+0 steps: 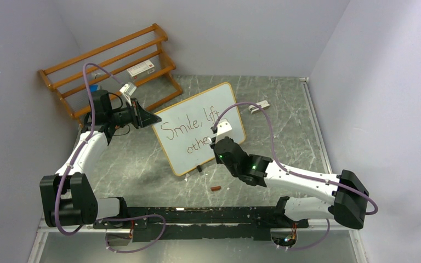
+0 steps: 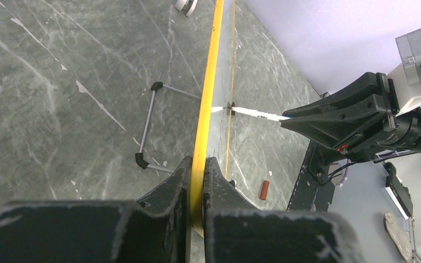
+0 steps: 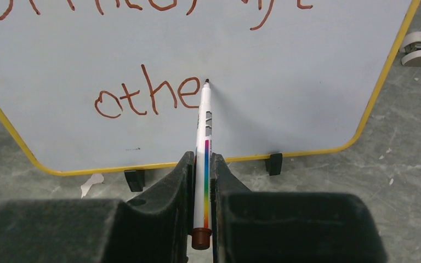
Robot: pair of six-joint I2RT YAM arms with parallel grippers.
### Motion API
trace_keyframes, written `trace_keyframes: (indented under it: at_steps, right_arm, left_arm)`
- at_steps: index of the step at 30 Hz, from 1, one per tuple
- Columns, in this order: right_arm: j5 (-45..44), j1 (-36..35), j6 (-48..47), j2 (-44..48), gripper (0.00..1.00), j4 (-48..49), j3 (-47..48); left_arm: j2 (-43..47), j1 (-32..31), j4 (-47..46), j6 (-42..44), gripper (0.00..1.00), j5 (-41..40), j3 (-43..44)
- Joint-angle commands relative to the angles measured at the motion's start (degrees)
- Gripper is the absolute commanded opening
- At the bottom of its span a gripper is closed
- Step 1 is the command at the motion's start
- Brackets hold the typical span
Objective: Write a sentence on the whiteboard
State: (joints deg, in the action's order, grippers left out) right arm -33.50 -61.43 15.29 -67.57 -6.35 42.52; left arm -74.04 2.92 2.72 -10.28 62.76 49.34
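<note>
Two claws, both clamped. Left claw pinches the whiteboard at its far-left edge, mid-desk. Right claw grips the marker, whose long axis points straight at the board. Its tip touches just right of "othe" in the sentence; blank space lies rightward.

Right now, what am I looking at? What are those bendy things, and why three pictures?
Those are two robot arms bolted to a grey stone-patterned table. One picture looks down from above; the other two come from a camera on each wrist. The left pincer is shut on the edge of a white board with rounded corners and a thin yellowish frame, steadying it. The right pincer is shut on a white marker with a rainbow stripe, its tip touching the board. The brown writing reads "Smile, lift" and "othe". Behind stands an orange-brown wooden rack; a small brown cap lies near the board's bottom edge.
</note>
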Motion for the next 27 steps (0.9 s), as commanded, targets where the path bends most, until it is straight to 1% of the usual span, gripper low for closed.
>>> trace_keyframes:
  at_steps: [1,8,14,27]
  right_arm:
    - [0.7,0.7,1.8,-0.9,0.0,-2.5,0.7]
    - [0.9,0.7,3.6,-0.1,0.0,-6.1,0.5]
    - [1.3,0.6,4.2,-0.1,0.0,-7.0,0.0]
    - [1.4,0.7,3.3,-0.5,0.0,-4.9,0.4]
  left_arm:
    - [-2.6,-0.3,4.5,5.6,0.05,-10.6,-1.3]
    - [-2.6,-0.3,4.6,5.6,0.05,-10.6,-1.3]
    - [-2.6,-0.3,4.6,5.6,0.05,-10.6,-1.4]
    - [-2.7,-0.4,4.6,5.7,0.05,-10.6,-1.3]
